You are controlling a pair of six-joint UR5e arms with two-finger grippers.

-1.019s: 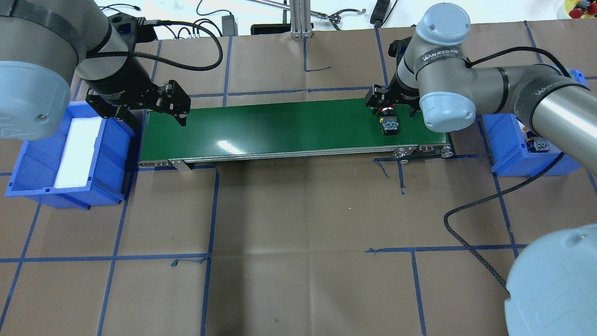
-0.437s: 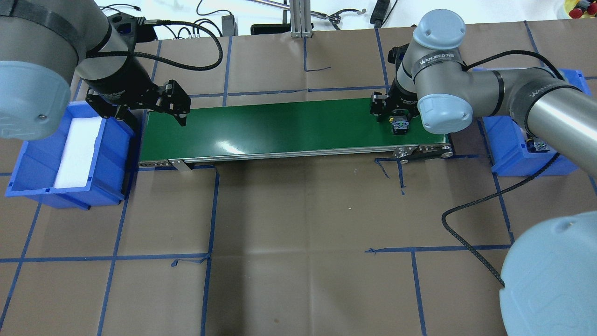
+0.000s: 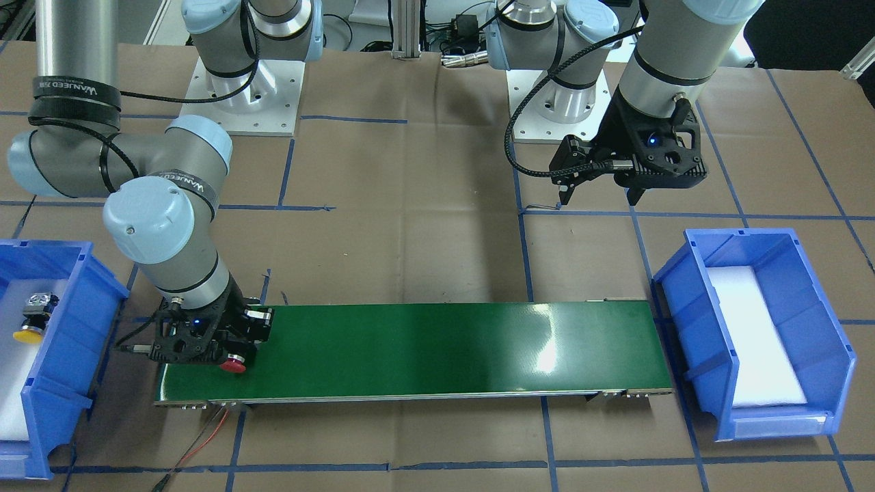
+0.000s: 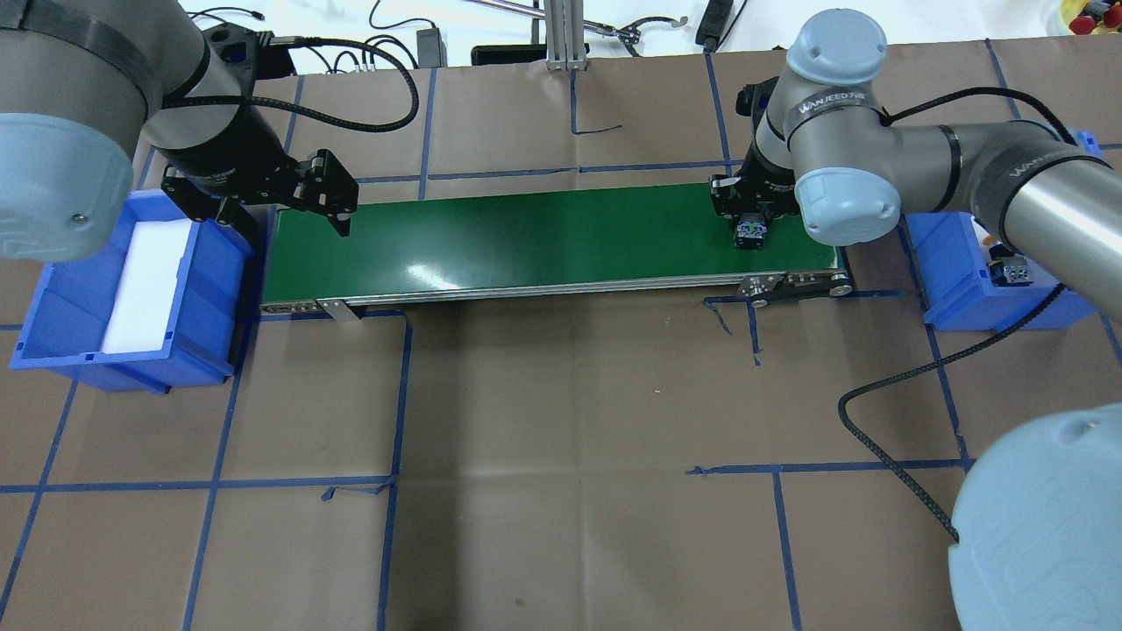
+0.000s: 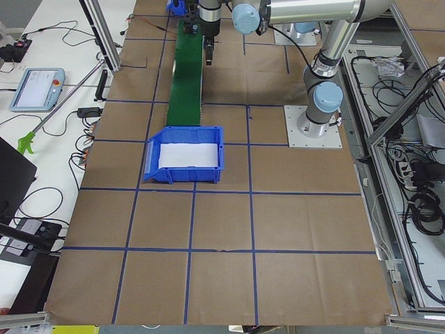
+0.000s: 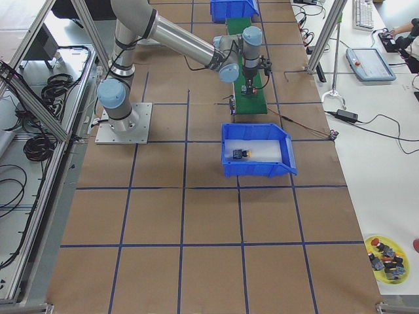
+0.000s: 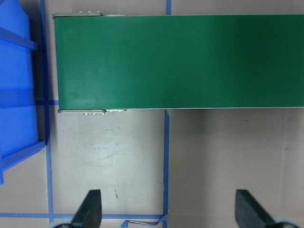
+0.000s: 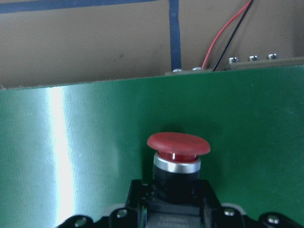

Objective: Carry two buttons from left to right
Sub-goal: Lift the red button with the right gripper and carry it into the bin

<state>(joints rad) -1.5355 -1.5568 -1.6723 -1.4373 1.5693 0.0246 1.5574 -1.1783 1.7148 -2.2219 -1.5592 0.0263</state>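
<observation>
Closed on the red button [image 8: 178, 145] at the right end of the green belt [image 4: 526, 237], the right pincer [image 4: 751, 223] should lift it straight, grip firm, then cross to the blue bin [image 3: 89, 294] just beyond that end, beside the yellow button [image 3: 33, 318]; the left pincer [image 3: 598, 198] hangs open.

the right gripper [image 4: 750, 216], spread wide around the red button [image 4: 751, 233] a second ago, now clamps it. the button is now a little nearer the right end of the green belt [image 4: 526, 237].
</observation>
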